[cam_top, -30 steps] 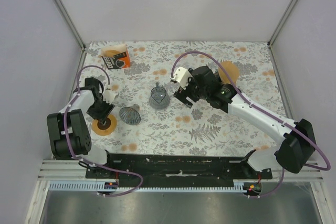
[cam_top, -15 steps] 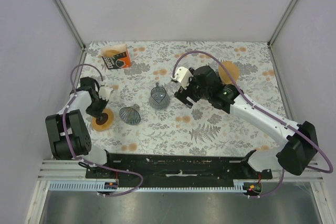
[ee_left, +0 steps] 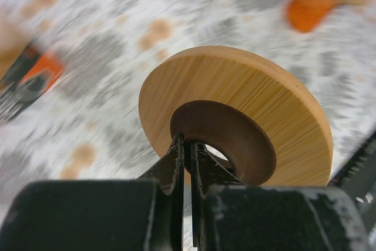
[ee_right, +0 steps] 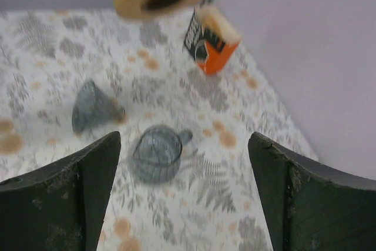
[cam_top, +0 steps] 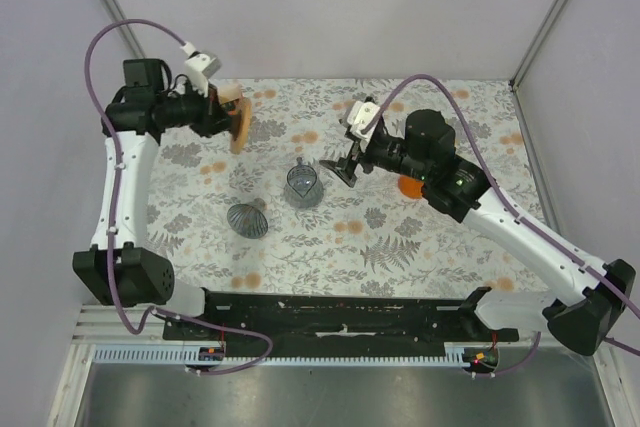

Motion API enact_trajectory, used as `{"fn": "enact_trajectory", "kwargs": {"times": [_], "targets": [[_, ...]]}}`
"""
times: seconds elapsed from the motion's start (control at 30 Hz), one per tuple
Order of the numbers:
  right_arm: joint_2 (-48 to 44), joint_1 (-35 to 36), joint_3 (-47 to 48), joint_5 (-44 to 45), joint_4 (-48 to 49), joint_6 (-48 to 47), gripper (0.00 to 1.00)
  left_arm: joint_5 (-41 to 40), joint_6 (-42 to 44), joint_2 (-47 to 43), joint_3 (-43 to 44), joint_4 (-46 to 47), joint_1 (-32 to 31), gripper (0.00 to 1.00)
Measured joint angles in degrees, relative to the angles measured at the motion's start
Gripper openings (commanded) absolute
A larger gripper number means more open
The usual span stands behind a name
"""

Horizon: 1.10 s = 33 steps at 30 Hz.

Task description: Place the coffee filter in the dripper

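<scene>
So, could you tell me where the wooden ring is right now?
In the top view the wooden ring is left of centre, clamped by its inner rim in the left gripper and held above the table beside the orange filter box.

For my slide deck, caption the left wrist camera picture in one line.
Left gripper pinches a wooden ring by its inner edge above the floral table.

Two drippers (cam_top: 302,185) (cam_top: 247,219), one filter box (ee_right: 211,42)
</scene>
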Motion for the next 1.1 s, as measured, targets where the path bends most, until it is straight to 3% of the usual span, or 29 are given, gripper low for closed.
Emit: {"fn": "enact_trajectory", "kwargs": {"times": [0.17, 0.3, 0.47, 0.57, 0.87, 0.93, 0.97, 1.0, 1.03, 1.07, 1.1], "targets": [[-0.68, 0.15, 0.04, -8.11, 16.41, 4.81, 0.95, 15.50, -3.63, -0.09, 7.39, -4.83, -12.33, 0.02], [2.01, 0.50, 0.92, -11.47, 23.91, 7.13, 0.93, 24.00, -6.43, -0.09, 10.91, -6.78, -14.93, 0.02], [5.49, 0.48, 1.99, -14.23, 27.21, 9.25, 0.89, 28.35, -8.98, 0.02, 11.58, -7.56, -18.23, 0.02], [6.75, 0.48, 2.38, -15.28, 28.50, 10.49, 0.81, 29.38, -9.86, 0.24, 11.58, -7.85, -19.74, 0.02], [9.90, 0.46, 5.49, -16.94, 29.09, 13.35, 0.26, 30.27, -10.97, 0.81, 11.56, -8.24, -21.00, 0.02], [10.14, 0.17, 5.97, -16.85, 28.28, 13.79, 0.04, 30.21, -11.39, 0.90, 11.56, -8.46, -20.68, 0.02], [10.34, 0.09, 6.38, -16.83, 27.74, 14.16, 0.00, 30.16, -11.63, 0.98, 11.56, -8.46, -20.59, 0.02], [10.54, 0.02, 6.82, -16.83, 27.06, 14.47, 0.00, 29.86, -11.82, 1.11, 11.58, -8.07, -20.55, 0.05], [10.67, 0.04, 7.17, -16.44, 26.34, 14.67, 0.00, 29.77, -12.07, 1.31, 11.58, -7.96, -20.48, 0.15], [10.78, 0.04, 7.45, -15.87, 25.55, 15.02, 0.00, 29.62, -12.31, 1.57, 11.58, -7.80, -20.44, 0.27], [10.82, 0.04, 7.61, -15.04, 24.68, 15.26, 0.00, 29.22, -12.50, 1.86, 11.58, -7.61, -20.44, 0.46]]}}
